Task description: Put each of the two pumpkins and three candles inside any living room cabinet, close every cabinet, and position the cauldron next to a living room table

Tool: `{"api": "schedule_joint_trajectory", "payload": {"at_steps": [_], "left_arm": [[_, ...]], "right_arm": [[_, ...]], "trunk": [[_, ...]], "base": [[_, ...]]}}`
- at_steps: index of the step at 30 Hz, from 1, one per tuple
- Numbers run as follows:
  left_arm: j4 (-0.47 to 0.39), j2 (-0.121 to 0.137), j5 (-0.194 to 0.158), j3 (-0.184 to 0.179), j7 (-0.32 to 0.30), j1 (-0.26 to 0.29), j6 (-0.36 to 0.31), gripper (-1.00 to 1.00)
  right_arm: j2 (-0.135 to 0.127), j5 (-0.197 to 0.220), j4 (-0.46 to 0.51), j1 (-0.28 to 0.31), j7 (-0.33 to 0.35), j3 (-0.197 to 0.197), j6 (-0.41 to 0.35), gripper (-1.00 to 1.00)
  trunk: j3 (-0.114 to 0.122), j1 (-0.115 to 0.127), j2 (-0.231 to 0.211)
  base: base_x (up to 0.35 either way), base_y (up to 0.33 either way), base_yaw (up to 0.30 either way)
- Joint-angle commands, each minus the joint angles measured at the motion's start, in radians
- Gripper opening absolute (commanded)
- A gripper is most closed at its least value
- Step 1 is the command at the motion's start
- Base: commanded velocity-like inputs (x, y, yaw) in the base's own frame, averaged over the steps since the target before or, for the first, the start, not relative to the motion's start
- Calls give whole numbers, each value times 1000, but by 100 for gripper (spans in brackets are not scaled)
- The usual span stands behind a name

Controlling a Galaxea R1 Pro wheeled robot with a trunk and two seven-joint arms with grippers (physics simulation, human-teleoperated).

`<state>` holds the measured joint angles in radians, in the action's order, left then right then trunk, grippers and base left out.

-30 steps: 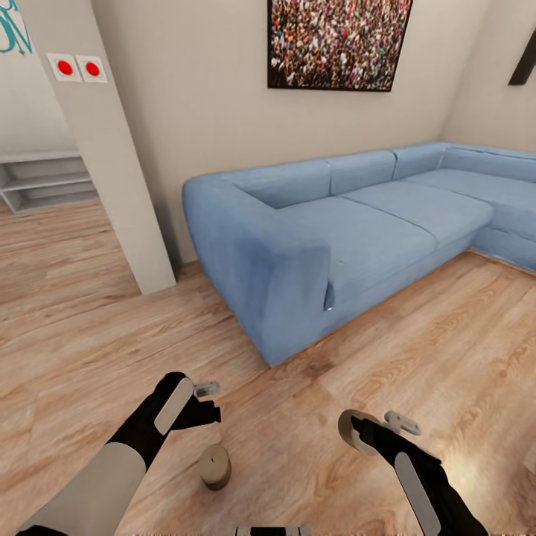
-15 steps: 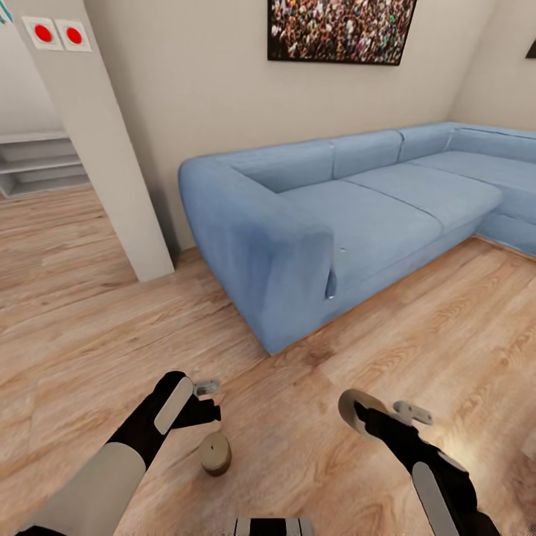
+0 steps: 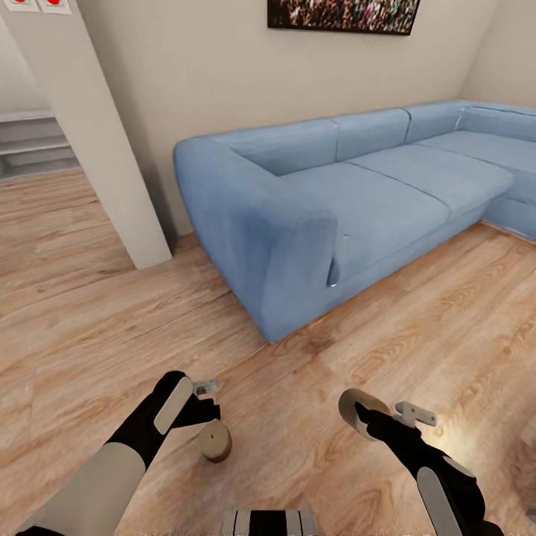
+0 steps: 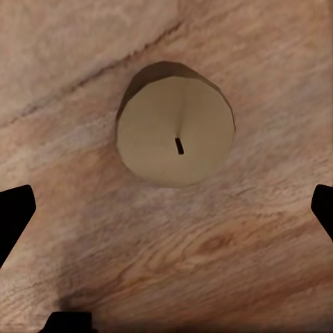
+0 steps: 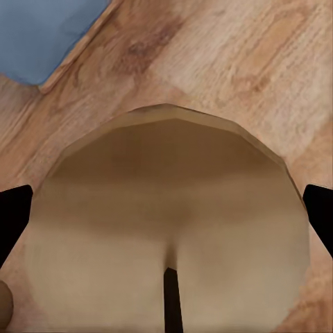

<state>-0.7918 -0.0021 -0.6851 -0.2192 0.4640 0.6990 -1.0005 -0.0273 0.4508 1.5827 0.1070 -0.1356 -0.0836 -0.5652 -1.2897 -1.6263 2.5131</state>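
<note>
A short beige candle [image 3: 216, 441] stands upright on the wooden floor, its wick visible from above in the left wrist view [image 4: 175, 133]. My left gripper [image 3: 208, 400] hovers just above and slightly behind it, open, with the fingers [image 4: 14, 216] spread wide and apart from the candle. My right gripper [image 3: 374, 415] is shut on a second beige candle [image 3: 351, 406], held off the floor. In the right wrist view that candle [image 5: 170, 222] sits broad between the dark fingers [image 5: 11, 216]. Pumpkins, cabinet, cauldron and table are out of view.
A large blue corner sofa [image 3: 327, 216] stands ahead, its near arm about a metre beyond the grippers. A white pillar [image 3: 97, 149] rises at the left, with low shelves [image 3: 30, 145] behind it. Open wooden floor [image 3: 89, 327] lies to the left and right.
The whole view has shifted as the camera moved down and forward. The floor candle now lies closer under my left gripper. The right gripper still holds its candle.
</note>
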Motion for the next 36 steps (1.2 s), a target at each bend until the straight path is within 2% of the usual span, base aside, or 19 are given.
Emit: {"api": "schedule_joint_trajectory", "payload": {"at_steps": [1, 10, 23, 25, 28, 31, 36], "left_arm": [[-2, 1, -9, -3, 9, 0, 1, 100], [-3, 7, -6, -8, 7, -1, 82, 100], [-3, 8, -5, -10, 7, -1, 111, 100], [-3, 8, -4, -21, 7, -1, 127, 100], [-3, 8, -4, -71, 7, -1, 154, 100], [-3, 8, -4, -105, 7, -1, 182, 100], [-4, 5, -4, -121, 6, -1, 194, 100]], "right_arm": [[0, 11, 2, 0, -9, 1, -4, -100], [0, 12, 2, 0, -9, 2, -4, -100], [1, 12, 0, 0, -9, 3, -4, -100], [1, 12, 0, 0, -9, 4, -4, -100], [1, 12, 0, 0, -9, 4, -4, -100], [1, 11, 0, 0, -10, 4, -4, -100], [2, 11, 0, 0, -10, 6, -4, -100]], "trunk": [[-5, 0, 1], [-40, -4, 3], [-90, -10, 6], [-98, -11, 6], [-109, -12, 7], [-109, -12, 7], [-109, -12, 7]], "base": [[0, 0, 0], [0, 0, 0], [0, 0, 0], [0, 0, 0], [0, 0, 0], [0, 0, 0], [0, 0, 0]]}}
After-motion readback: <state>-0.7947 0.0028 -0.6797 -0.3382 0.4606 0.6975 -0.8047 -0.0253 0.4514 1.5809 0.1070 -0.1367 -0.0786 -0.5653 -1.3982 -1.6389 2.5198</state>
